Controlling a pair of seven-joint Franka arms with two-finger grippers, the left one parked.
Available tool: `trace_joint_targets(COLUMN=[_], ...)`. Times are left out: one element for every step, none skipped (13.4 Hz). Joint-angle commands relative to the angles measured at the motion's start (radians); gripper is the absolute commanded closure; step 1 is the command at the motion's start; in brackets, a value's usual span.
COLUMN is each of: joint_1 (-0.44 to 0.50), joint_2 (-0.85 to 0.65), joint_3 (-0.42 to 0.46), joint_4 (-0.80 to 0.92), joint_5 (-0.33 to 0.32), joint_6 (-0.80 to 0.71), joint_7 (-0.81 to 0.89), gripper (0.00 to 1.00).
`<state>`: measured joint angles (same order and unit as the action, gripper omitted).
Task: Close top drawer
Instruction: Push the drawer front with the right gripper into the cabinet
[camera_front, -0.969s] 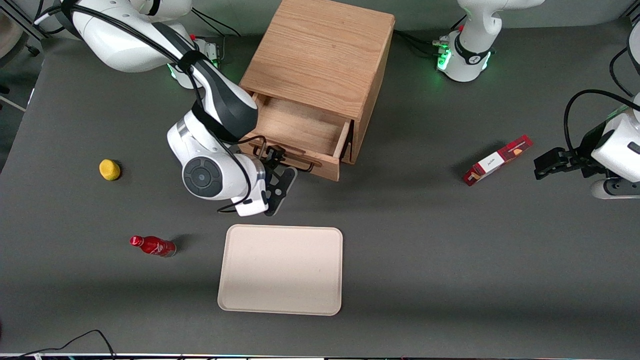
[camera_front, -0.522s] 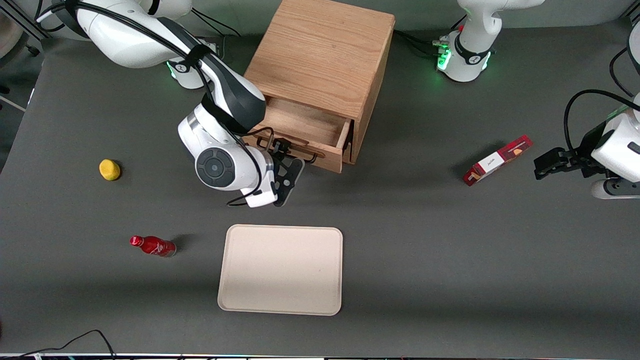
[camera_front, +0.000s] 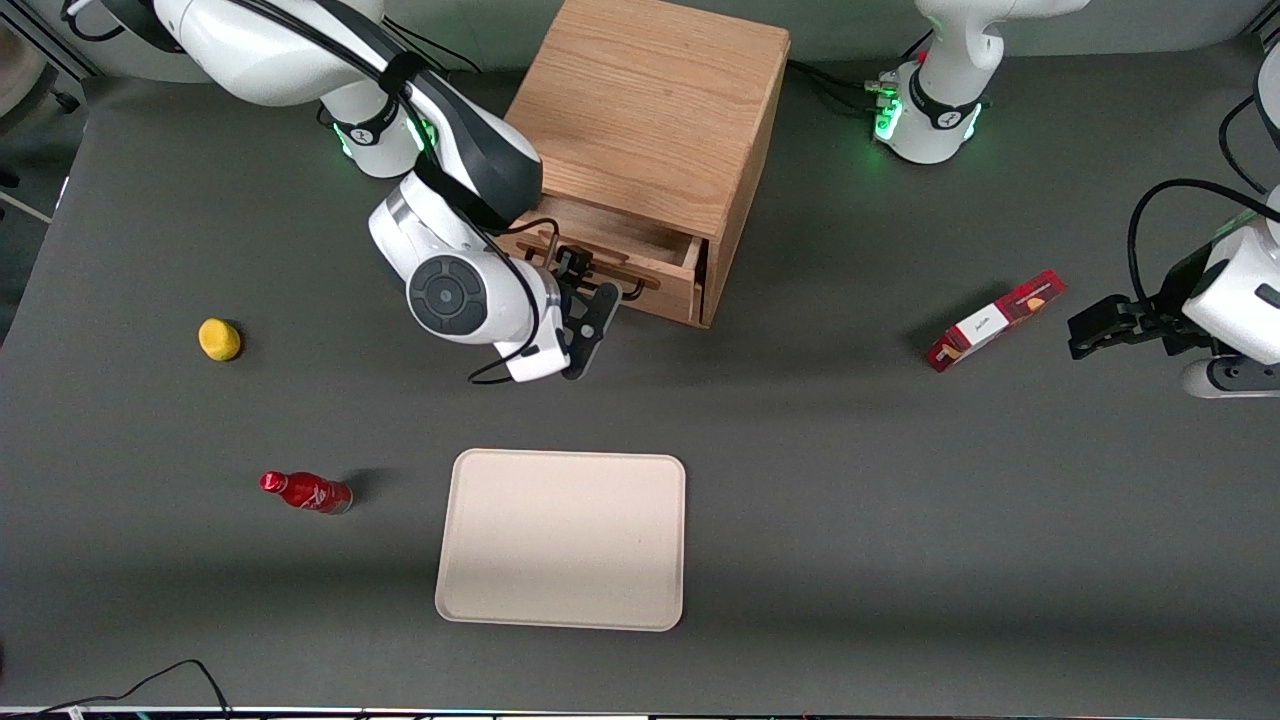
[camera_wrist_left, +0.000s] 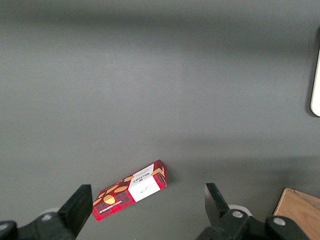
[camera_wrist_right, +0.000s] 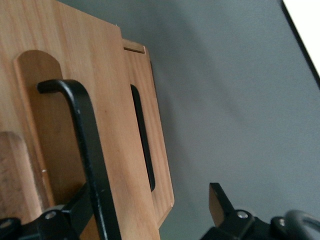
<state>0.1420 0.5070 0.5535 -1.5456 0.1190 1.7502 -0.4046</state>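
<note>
Step in hand: pushing in the top drawer (camera_front: 640, 291), a shallow light-oak tray with a black wire handle (camera_front: 618, 287). It sits in the boxy wooden cabinet (camera_front: 650, 100) at the upper middle of the front frame. The drawer is partly out, with only a narrow strip of its inside floor showing under the cabinet top, so by my read the task is most of the way through but not yet done.

The right arm's gripper (camera_front: 592, 292) is right at the drawer front, just above frame centre and on the side nearer the front camera. The pincer is released. In the right wrist view the two fingers stand wide apart, one finger (camera_wrist_right: 75, 212) just beside the handle bar and the second off over bare table. It grasps nothing, and whether the near finger actually touches wood or wire I cannot tell. The matching lower drawer front (camera_wrist_right: 159, 165) peeks out under the top one and looks flush.

Next move, as a judgement: push straight along the drawer's slide direction into the cabinet until the front meets the cabinet face. Keep the push square so the tray does not rack, and keep the finger from snagging under the wire handle.

Not involved:
- the cream rectangular tray (camera_front: 560, 615), lower middle
- the small red bottle (camera_front: 305, 492) and the yellow lemon-like fruit (camera_front: 219, 339), toward the working arm's end
- the red carton (camera_front: 995, 320), toward the parked arm's end
</note>
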Motion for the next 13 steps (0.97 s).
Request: trace_joint_targets(joint_1=[-0.015, -0.015, -0.015, -0.013, -0.013, -0.015, -0.013, -0.013, -0.012, -0.012, -0.012, -0.012, -0.012], joint_2=[-0.071, -0.074, -0.076, -0.085, -0.093, -0.097, -0.102, -0.104, -0.110, -0.116, -0.119, -0.119, -0.122], joint_3=[0.020, 0.028, 0.028, 0.031, 0.035, 0.046, 0.046, 0.048, 0.048, 0.049, 0.061, 0.068, 0.069], joint_4=[-0.091, -0.103, -0.113, -0.128, -0.142, -0.154, -0.159, -0.166, -0.169, -0.172, -0.174, -0.172, -0.172], joint_5=[0.042, 0.044, 0.048, 0.048, 0.050, 0.050, 0.050, 0.066, 0.080, 0.080, 0.082, 0.083, 0.083], joint_6=[0.037, 0.047, 0.052, 0.055, 0.066, 0.071, 0.078, 0.083, 0.083, 0.083, 0.083, 0.083, 0.083], joint_7=[0.016, 0.016, 0.016, 0.016, 0.018, 0.018, 0.018, 0.018, 0.018, 0.018, 0.018, 0.018, 0.018], gripper=[0.00, 0.00, 0.00, 0.00, 0.00, 0.00, 0.00, 0.00, 0.00, 0.00, 0.00, 0.00, 0.00])
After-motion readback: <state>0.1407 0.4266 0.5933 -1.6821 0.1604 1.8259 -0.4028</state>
